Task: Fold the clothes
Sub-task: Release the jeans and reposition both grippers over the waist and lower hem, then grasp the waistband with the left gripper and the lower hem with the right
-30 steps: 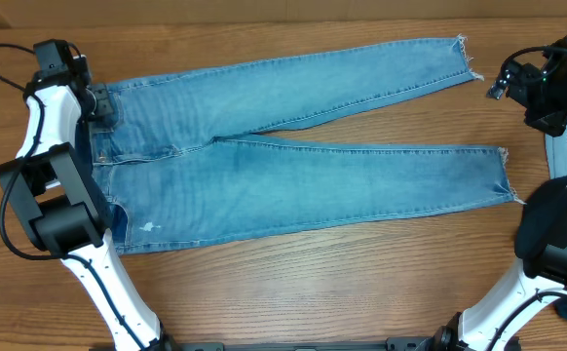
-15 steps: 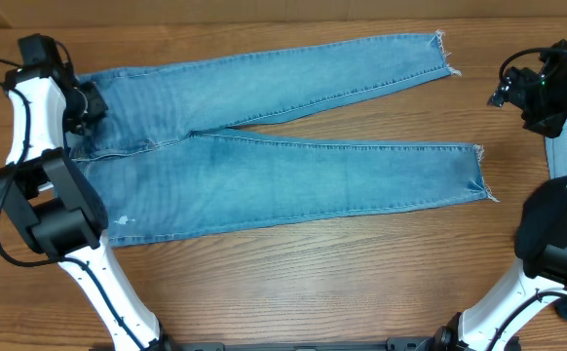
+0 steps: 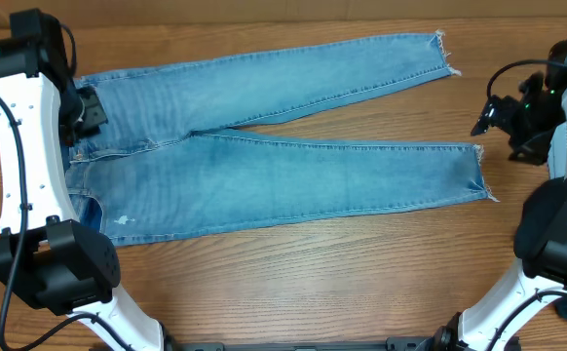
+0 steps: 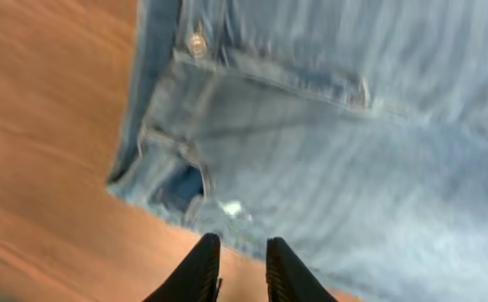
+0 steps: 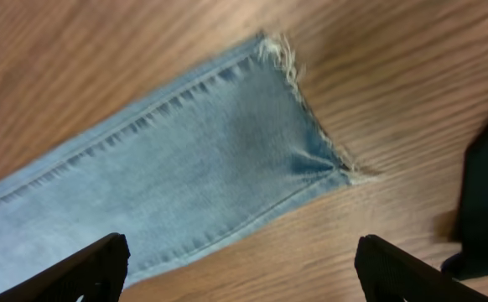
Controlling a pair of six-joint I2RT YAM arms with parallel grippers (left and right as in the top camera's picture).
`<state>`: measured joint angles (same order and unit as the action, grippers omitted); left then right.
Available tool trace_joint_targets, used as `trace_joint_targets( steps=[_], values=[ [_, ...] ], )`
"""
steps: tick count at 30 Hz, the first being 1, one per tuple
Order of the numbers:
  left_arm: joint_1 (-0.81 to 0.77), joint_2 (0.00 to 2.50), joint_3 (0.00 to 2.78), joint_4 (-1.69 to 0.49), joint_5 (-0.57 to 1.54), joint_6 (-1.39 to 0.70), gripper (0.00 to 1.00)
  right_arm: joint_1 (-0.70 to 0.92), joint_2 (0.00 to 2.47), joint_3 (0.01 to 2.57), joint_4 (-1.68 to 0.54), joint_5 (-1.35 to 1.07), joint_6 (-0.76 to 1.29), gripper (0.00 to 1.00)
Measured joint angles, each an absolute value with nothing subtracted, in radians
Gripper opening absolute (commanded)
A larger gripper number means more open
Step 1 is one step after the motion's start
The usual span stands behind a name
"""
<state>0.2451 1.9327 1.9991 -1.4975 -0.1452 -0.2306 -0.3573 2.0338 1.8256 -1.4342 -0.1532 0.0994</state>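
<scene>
Jeans (image 3: 264, 166), flat. Right gripper (image 5: 242, 256), jaws spread wide; frayed hem (image 5: 311, 117) just ahead, probably best pinched square at its corner. Left gripper (image 4: 240, 264), jaws narrowly parted, empty, waistband (image 4: 269, 71) ahead.

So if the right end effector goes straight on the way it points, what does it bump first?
Most likely the frayed jeans hem, lying flat on the table right ahead of the right end effector. Depth is hard to judge.
</scene>
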Motion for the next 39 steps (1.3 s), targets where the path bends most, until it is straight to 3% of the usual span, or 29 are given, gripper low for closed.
trace_joint_targets(
  steps=[6,11,19,21,24,25,32,39],
  values=[
    [0.169,1.933,1.700,-1.417,-0.110,-0.235,0.26,-0.357,2.034,1.639,-1.308,-0.150,0.097,1.00],
    [0.163,1.936,1.416,-1.308,-0.135,-0.238,0.26,-0.358,2.034,1.515,-1.174,-0.123,0.105,1.00],
    [0.163,1.936,1.328,-1.248,-0.223,-0.272,0.29,-0.358,1.998,1.330,-0.982,-0.134,0.130,1.00],
    [0.163,1.936,1.328,-1.234,-0.226,-0.279,0.29,-0.363,1.985,1.312,-0.963,-0.152,0.130,0.87],
    [0.163,1.936,1.328,-1.232,-0.226,-0.282,0.29,-0.366,1.983,1.303,-0.957,-0.212,0.134,0.35],
    [0.163,1.936,1.328,-1.232,-0.226,-0.282,0.29,-0.366,1.983,1.299,-0.952,-0.234,0.130,0.07],
    [0.163,1.936,1.328,-1.229,-0.226,-0.282,0.33,-0.378,1.998,1.280,-0.973,-0.298,0.165,0.04],
    [0.163,1.936,1.328,-1.229,-0.229,-0.282,0.35,-0.651,1.892,1.267,-1.055,-0.036,0.367,0.04]
  ],
)
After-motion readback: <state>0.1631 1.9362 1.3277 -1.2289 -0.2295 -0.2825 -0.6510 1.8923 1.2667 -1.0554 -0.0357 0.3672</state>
